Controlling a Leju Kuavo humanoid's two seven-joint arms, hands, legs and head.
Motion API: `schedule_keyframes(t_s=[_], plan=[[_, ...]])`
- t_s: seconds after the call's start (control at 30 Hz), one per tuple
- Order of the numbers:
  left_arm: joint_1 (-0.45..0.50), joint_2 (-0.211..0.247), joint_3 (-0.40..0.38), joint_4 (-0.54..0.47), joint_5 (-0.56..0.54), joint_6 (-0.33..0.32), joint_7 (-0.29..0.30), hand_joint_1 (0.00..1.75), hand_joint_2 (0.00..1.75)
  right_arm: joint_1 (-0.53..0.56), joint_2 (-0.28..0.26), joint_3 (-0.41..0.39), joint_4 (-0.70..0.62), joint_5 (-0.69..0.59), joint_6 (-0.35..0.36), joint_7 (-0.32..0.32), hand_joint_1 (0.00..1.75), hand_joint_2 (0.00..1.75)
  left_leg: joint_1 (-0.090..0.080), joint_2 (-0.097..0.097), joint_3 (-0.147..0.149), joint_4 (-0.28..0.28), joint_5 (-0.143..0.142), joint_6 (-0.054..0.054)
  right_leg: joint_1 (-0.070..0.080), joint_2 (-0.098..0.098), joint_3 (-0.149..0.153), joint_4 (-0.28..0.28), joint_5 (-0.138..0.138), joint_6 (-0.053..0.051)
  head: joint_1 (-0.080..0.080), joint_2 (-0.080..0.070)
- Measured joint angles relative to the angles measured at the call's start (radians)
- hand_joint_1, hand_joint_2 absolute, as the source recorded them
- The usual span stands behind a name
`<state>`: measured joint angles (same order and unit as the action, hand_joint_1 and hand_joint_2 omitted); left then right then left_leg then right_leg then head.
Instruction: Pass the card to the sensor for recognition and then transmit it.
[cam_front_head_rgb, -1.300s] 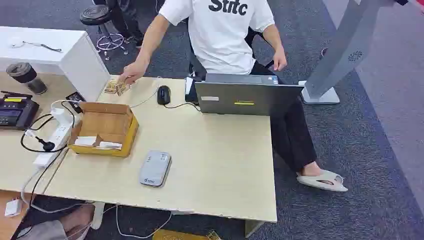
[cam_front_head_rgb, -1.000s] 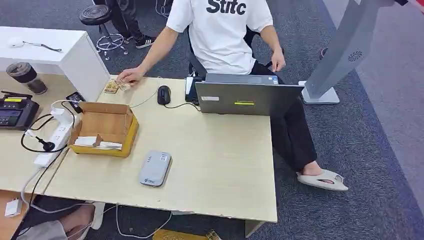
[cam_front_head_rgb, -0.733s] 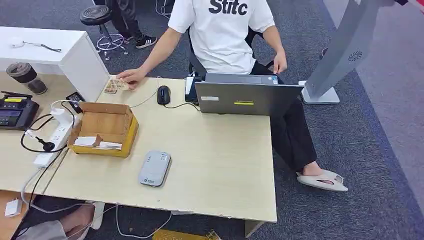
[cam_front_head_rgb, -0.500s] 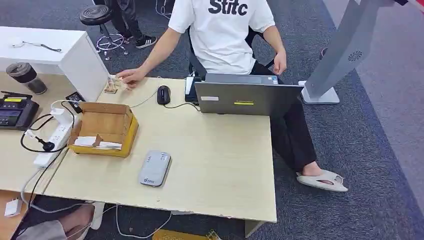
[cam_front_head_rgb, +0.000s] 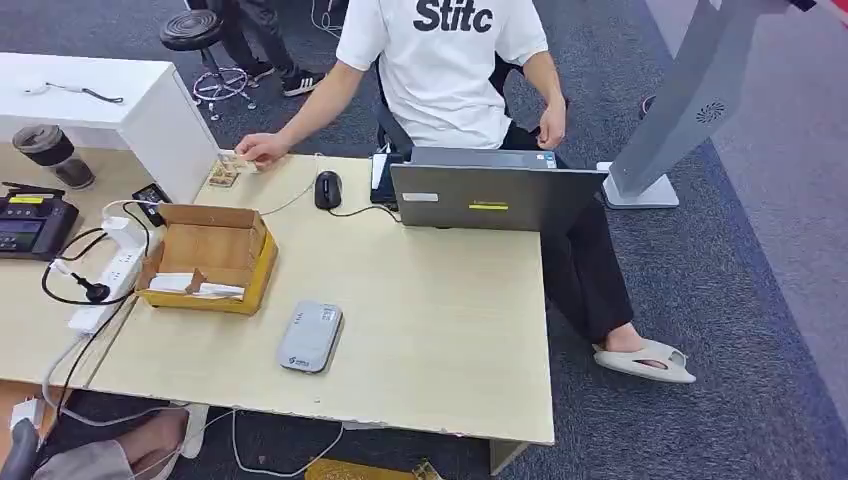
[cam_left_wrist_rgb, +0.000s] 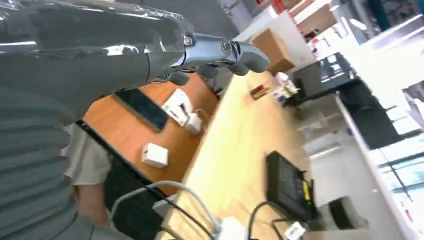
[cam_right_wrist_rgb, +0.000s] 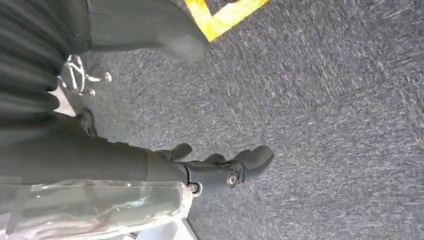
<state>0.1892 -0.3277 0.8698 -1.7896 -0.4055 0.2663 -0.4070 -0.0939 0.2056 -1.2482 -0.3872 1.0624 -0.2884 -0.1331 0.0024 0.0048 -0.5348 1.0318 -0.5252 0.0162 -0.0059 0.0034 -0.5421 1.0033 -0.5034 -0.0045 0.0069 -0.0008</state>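
The grey card sensor (cam_front_head_rgb: 310, 337) lies flat near the table's front edge. Left of it and a little farther back stands an open cardboard box (cam_front_head_rgb: 251, 263) with white cards (cam_front_head_rgb: 196, 286) lying in it. At the far edge, a person's hand (cam_front_head_rgb: 262, 150) holds some patterned cards (cam_front_head_rgb: 225, 173) beside others lying on the table. My left hand (cam_left_wrist_rgb: 220, 50) is stretched out empty, fingers apart, beside the table's left end; its arm's tip (cam_front_head_rgb: 20, 455) shows at the bottom left corner. My right hand (cam_right_wrist_rgb: 227, 170) hangs empty over grey carpet, fingers loosely apart.
A laptop (cam_front_head_rgb: 480, 197) and a mouse (cam_front_head_rgb: 327, 189) sit at the table's far side, in front of a seated person (cam_front_head_rgb: 440, 70). A power strip (cam_front_head_rgb: 110, 275) with cables, a black terminal (cam_front_head_rgb: 30, 225) and a cup (cam_front_head_rgb: 50, 152) are at the left.
The person's hand still holds some of the patterned cards at the far edge, beside others lying on the table. My left arm's tip has come into the head view's bottom left corner.
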Motion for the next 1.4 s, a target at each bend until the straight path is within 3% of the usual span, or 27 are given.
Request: schedule_keyframes(t_s=[0.13, 0.2, 0.33, 0.47, 0.77, 1.4], plan=[[0.016, -0.002, -0.026, -0.060, -0.004, -0.007, 0.003, 0.00, 1.75, -0.001, -0.005, 0.000, 0.012, 0.003, 0.001, 0.000, 0.00, 1.75, 0.000, 0.000, 0.000, 0.000, 0.000, 0.000, 0.000, 0.000, 0.000, 0.000, 0.000, 0.000, 0.000, 0.000], [0.016, -0.002, -0.027, -0.080, -0.032, -0.047, 0.005, 0.00, 1.75, -0.002, -0.008, 0.000, 0.018, 0.010, 0.005, 0.000, 0.00, 1.75, 0.000, 0.000, 0.000, 0.000, 0.000, 0.000, 0.000, 0.000, 0.000, 0.000, 0.000, 0.000, 0.000, 0.000], [-0.002, -0.001, -0.025, -0.157, -0.142, -0.183, 0.006, 0.00, 1.75, -0.004, -0.014, 0.002, 0.031, 0.046, 0.015, 0.000, 0.00, 1.75, 0.000, 0.000, 0.000, 0.000, 0.000, 0.000, 0.000, 0.000, 0.000, 0.000, 0.000, 0.000, 0.000, 0.000], [-0.087, 0.010, -0.020, -0.194, -0.286, -0.315, 0.028, 0.00, 1.75, -0.005, -0.021, 0.015, 0.044, 0.082, 0.034, -0.001, 0.00, 1.75, 0.000, -0.001, 0.000, 0.000, 0.002, 0.000, 0.000, -0.001, 0.000, 0.000, 0.001, 0.000, 0.000, 0.000], [-0.304, 0.049, -0.057, -0.147, -0.600, -0.255, 0.103, 0.00, 1.75, -0.010, -0.038, 0.055, 0.066, 0.145, 0.043, 0.005, 0.00, 1.75, 0.000, 0.000, 0.000, 0.000, 0.003, 0.000, 0.000, 0.000, 0.000, 0.000, 0.003, -0.001, 0.000, 0.000], [-0.387, 0.066, -0.286, -0.032, -0.790, -0.185, 0.155, 0.00, 1.75, -0.011, -0.057, 0.076, 0.076, 0.177, 0.058, 0.031, 0.00, 1.75, 0.000, 0.000, 0.000, 0.000, 0.003, 0.000, 0.000, 0.000, -0.001, 0.000, 0.003, -0.001, 0.000, 0.000]])
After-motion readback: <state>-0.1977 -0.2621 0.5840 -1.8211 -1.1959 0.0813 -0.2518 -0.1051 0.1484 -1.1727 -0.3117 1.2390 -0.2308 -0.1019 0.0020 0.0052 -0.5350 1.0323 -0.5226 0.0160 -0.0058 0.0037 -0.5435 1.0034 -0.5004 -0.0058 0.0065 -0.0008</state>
